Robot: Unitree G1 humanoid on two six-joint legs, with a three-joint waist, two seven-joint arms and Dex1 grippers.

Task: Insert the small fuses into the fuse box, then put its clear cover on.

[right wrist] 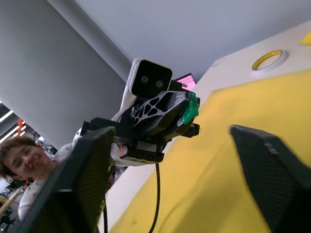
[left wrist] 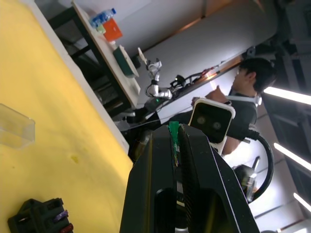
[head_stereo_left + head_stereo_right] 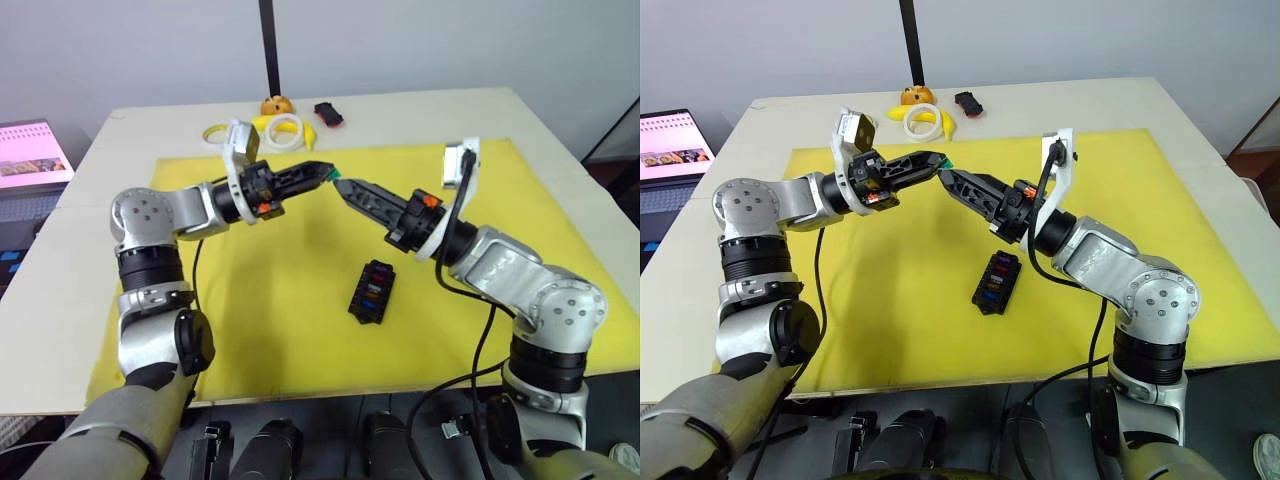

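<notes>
Above yellow mat [image 3: 300, 330], left end effector [image 3: 318, 174] pinches green fuse [image 2: 173, 131]; right end effector [image 1: 170, 160] spread.

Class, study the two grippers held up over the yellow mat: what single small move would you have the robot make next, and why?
Probably ease the open right gripper forward around the green fuse. The left gripper pinches that fuse at its tip, the two grippers stand tip to tip above the mat, and the right one's fingers are spread wide. The fuse box lies on the right arm's side.
</notes>
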